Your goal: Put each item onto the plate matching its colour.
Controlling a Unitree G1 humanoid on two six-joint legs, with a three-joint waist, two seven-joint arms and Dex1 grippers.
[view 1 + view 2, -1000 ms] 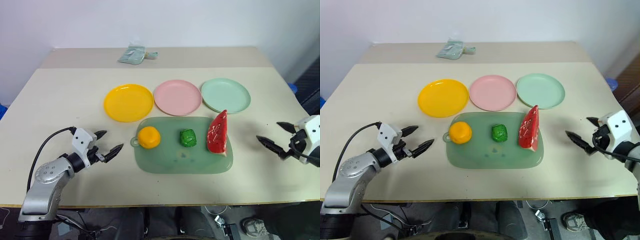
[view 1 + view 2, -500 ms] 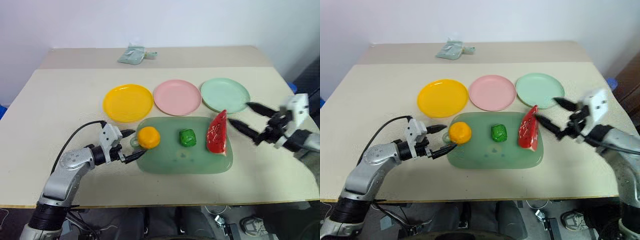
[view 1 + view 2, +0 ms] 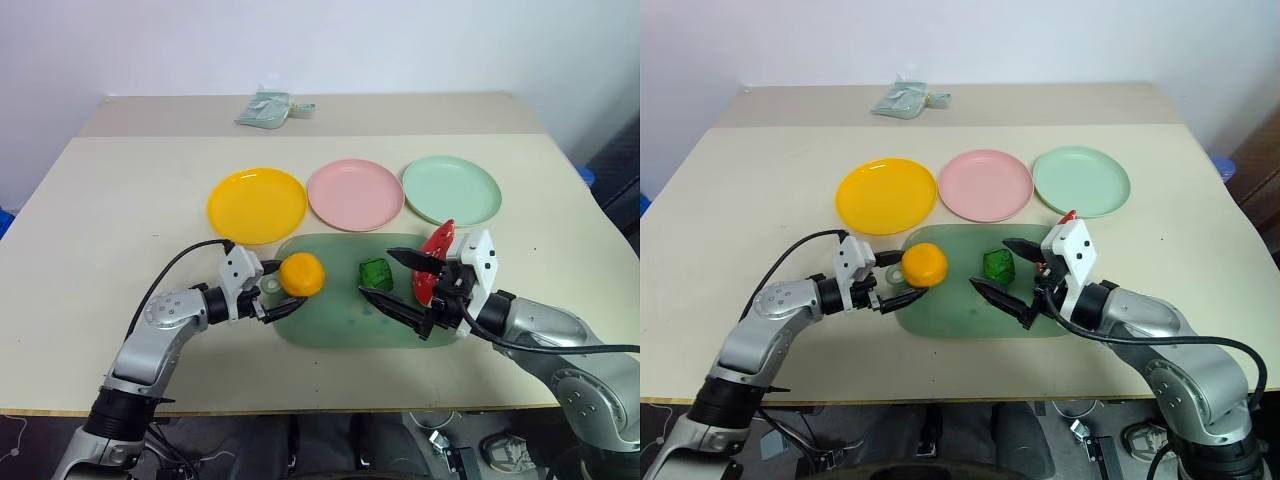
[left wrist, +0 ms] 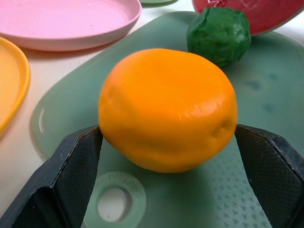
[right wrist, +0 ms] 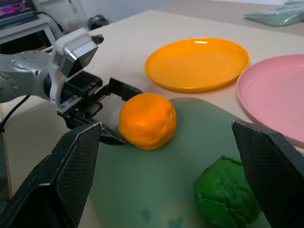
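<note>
The round orange fruit (image 3: 301, 274) sits at the left end of the pale green tray (image 3: 330, 325). My left gripper (image 3: 281, 288) is still wide open around it, one black finger (image 4: 71, 180) to each side. The dark green lumpy vegetable (image 3: 375, 274) lies mid-tray, and my right gripper (image 3: 377, 274) stands wide open around it, reaching in from the right. The red watermelon wedge (image 3: 438, 244) is mostly hidden behind the right hand. Beyond the tray lie the yellow plate (image 3: 257, 205), the pink plate (image 3: 355, 194) and the mint green plate (image 3: 451, 190).
A small pale teal cloth bundle (image 3: 270, 108) lies at the far edge of the table. The tray's ring tab (image 4: 116, 204) sits under my left gripper. Bare tabletop stretches to the left and right of the tray.
My left gripper has closed in on the orange fruit. My right arm has swept left past the watermelon wedge and now straddles the green vegetable.
</note>
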